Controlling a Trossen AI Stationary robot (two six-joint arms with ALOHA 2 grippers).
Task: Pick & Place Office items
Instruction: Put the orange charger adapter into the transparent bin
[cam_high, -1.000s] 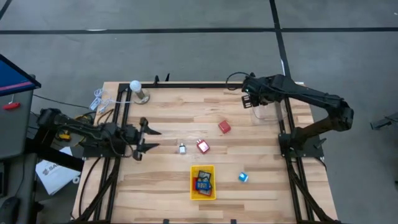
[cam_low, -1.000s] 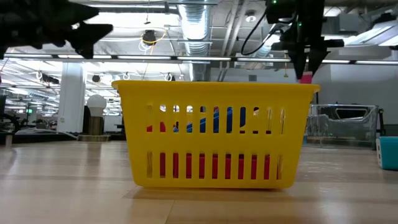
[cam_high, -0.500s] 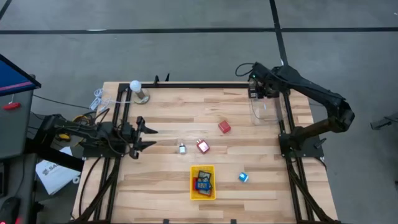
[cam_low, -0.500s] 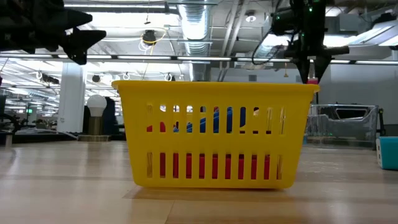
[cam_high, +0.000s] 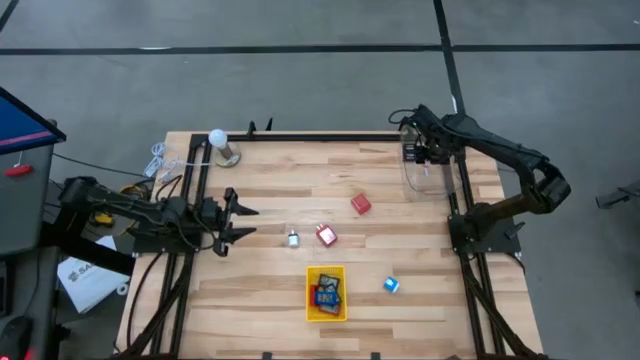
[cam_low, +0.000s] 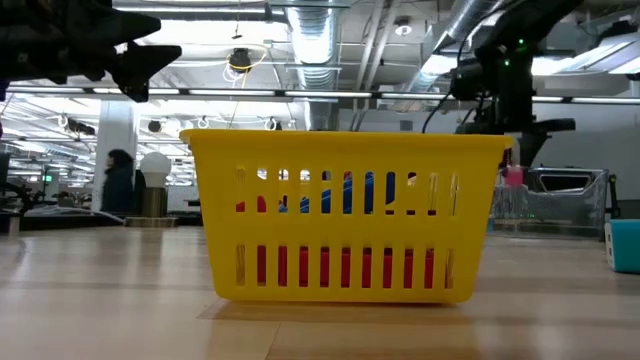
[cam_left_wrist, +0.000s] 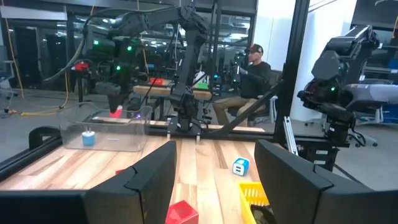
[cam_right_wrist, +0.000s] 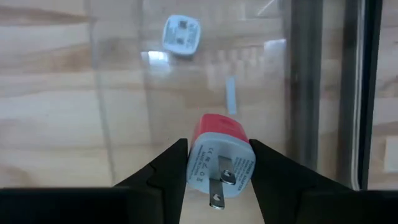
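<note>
Office items lie scattered over the wooden bench (cam_high: 300, 190), and among the largest things on it is the yellow tray (cam_high: 326, 293), near the front edge, with several red and blue pieces already inside. At the far right corner stands a clear plastic bin (cam_high: 428, 178), holding one small white charger (cam_right_wrist: 180, 35).

The right gripper (cam_high: 424, 153) hovers over that bin with a red-and-white plug adapter (cam_right_wrist: 221, 157) between its fingers; the prongs point back toward the camera. Whether the fingers are squeezing it or letting go I cannot tell. The left gripper (cam_high: 236, 222) waits over the left side of the bench, its fingers standing apart and empty.

Loose pieces left on the bench, in falling size: a red block (cam_high: 361, 204), a red-and-white block (cam_high: 326, 236), a blue cube (cam_high: 390, 285) and a tiny white piece (cam_high: 293, 239). All look like hard, light plastic: stiff, hardly fragile, but smooth-sided and likely to twist out of a pinch. The flat opposite faces seem the best hold, taken squarely from above.

A white ball on a metal stand (cam_high: 223, 145) sits at the far left corner, well apart from everything. The bin's thin walls are the main obstacle for the right arm.
</note>
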